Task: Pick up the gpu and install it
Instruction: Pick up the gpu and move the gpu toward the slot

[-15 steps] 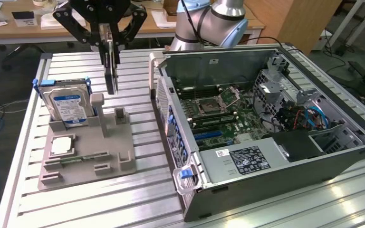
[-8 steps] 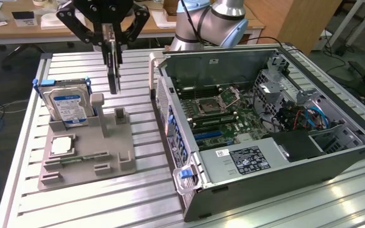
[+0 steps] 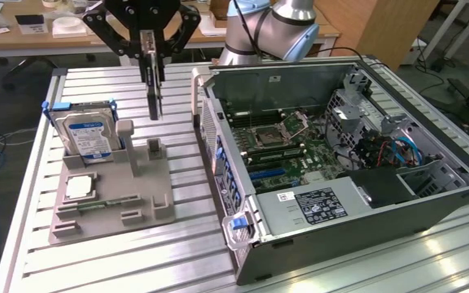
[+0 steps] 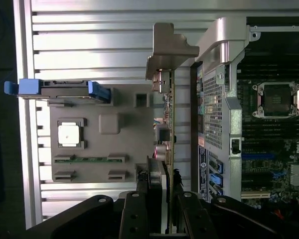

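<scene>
The gpu (image 3: pixel 154 91) is a thin dark card held on edge, hanging straight down from my gripper (image 3: pixel 149 52), which is shut on its upper end. Its lower edge hangs above the grey holder (image 3: pixel 137 189), between the hard drive and the open computer case (image 3: pixel 341 177). In the wrist view the gpu (image 4: pixel 170 124) appears edge-on, with its silver bracket (image 4: pixel 169 50) at the far end and my gripper (image 4: pixel 162 181) clamped on the near end. It sits just beside the case's rear wall (image 4: pixel 224 99), outside the case.
The grey holder (image 4: pixel 124 144) carries a hard drive (image 3: pixel 88 137) with blue rails, a square processor chip (image 3: pixel 80 186) and a green memory stick (image 4: pixel 89 160). The motherboard (image 3: pixel 283 146) lies exposed inside the case. All of it rests on a ribbed aluminium table (image 3: pixel 193 256).
</scene>
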Controlling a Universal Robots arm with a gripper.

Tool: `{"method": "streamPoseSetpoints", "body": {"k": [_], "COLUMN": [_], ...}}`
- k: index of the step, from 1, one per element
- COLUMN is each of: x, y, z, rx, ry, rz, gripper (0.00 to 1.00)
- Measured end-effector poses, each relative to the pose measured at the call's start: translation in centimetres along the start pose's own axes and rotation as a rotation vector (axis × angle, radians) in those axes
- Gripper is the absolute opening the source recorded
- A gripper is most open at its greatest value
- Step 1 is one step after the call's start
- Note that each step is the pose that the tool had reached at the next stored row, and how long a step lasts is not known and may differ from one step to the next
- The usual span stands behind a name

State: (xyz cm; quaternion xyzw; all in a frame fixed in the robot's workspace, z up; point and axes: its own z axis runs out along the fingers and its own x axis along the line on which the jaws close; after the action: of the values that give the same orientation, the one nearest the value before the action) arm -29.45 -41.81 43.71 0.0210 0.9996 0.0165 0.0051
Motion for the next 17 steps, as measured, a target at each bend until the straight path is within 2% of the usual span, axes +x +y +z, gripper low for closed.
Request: {"method": "streamPoseSetpoints", "body": {"k": [17], "x": [-2.1], "y": [0.09], "z": [0.02], "rx": [0.0], "ry": [0.0], "rz": [0.0], "gripper": [0.27]}}
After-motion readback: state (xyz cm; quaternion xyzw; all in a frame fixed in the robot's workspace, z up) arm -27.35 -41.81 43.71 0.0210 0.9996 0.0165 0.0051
